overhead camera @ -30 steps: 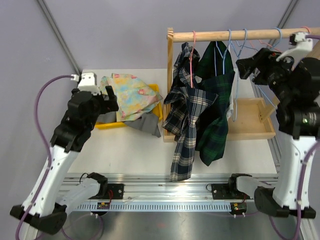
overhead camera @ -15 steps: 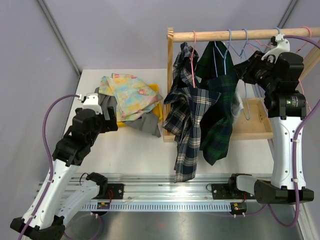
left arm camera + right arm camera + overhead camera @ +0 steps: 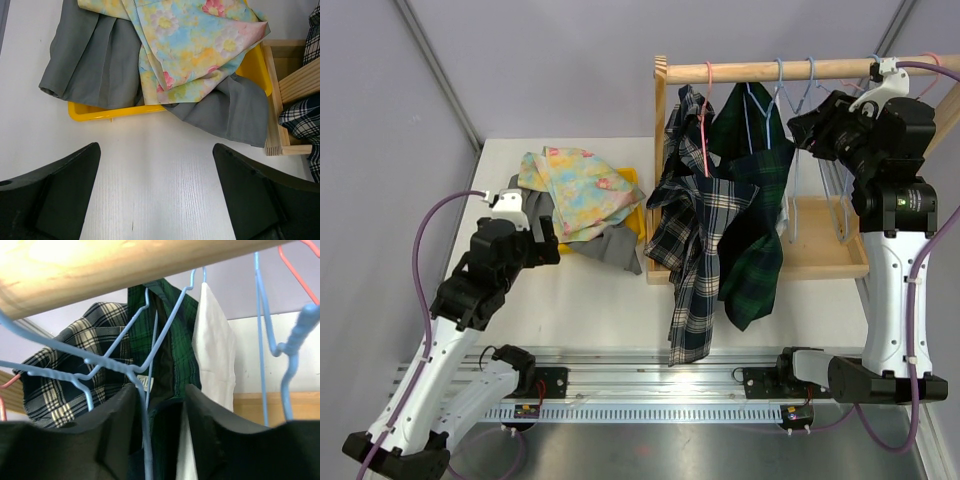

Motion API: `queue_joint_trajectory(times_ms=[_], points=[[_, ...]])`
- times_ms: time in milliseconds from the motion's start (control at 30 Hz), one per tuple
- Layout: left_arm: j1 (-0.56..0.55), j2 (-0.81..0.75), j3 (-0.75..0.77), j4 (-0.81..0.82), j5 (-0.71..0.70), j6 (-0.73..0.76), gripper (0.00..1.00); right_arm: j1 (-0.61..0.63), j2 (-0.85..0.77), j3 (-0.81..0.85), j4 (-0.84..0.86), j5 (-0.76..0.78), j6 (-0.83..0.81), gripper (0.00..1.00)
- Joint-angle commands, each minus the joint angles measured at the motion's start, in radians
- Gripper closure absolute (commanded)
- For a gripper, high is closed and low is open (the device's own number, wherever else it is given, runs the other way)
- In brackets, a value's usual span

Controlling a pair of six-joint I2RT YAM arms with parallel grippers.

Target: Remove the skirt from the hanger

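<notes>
Right hand (image 3: 160, 396) part open astride blue hanger (image 3: 140, 422), green skirt (image 3: 181, 352) just beyond.

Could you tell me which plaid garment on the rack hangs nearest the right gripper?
The dark green plaid garment, hanging right of the navy-and-white plaid garment, beside the right gripper.

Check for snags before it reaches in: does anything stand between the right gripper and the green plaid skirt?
Yes: blue wire hangers on the wooden rod hang before the right gripper, one wire running down between its open jaws. The green plaid skirt hangs behind them, beside a white garment.
</notes>
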Motion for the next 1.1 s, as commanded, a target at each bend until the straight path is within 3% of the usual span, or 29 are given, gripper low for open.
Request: queue_joint_trajectory(times_ms=[0, 267, 433, 600, 700, 733, 900, 967, 1067], points=[[0.003, -0.009, -0.022, 0.054, 0.025, -0.004, 0.01, -0.001, 0.009, 0.039, 0.034, 0.037, -0.013, 0.5], [0.002, -0.011, -0.044, 0.066, 0.033, -0.005, 0.01, -0.001, 0.016, -0.003, 0.065, 0.025, 0.01, 0.65], [0.002, -0.005, -0.044, 0.07, 0.036, -0.002, 0.01, -0.001, 0.019, -0.001, 0.071, 0.034, 0.014, 1.0], [-0.014, 0.014, 0.04, 0.058, 0.05, 0.015, 0.01, -0.001, 0.003, 0.064, 0.057, 0.095, -0.006, 1.0], [-0.108, 0.056, 0.204, 0.037, -0.022, 0.039, 0.01, -0.001, 0.0, 0.149, 0.03, 0.128, -0.015, 1.0], [-0.185, 0.082, 0.326, 0.029, -0.053, 0.048, 0.01, -0.001, -0.004, 0.167, 0.008, 0.132, -0.018, 1.0], [-0.467, 0.358, 0.75, -0.104, -0.269, 0.133, 0.01, -0.001, -0.051, 0.223, -0.056, 0.161, -0.016, 1.0], [-0.584, 0.423, 0.918, -0.126, -0.269, 0.151, 0.01, -0.001, -0.094, 0.212, -0.102, 0.161, -0.016, 1.0], [-0.745, 0.517, 1.034, -0.103, -0.225, 0.189, 0.01, -0.001, -0.175, 0.16, -0.147, 0.152, -0.016, 1.0]])
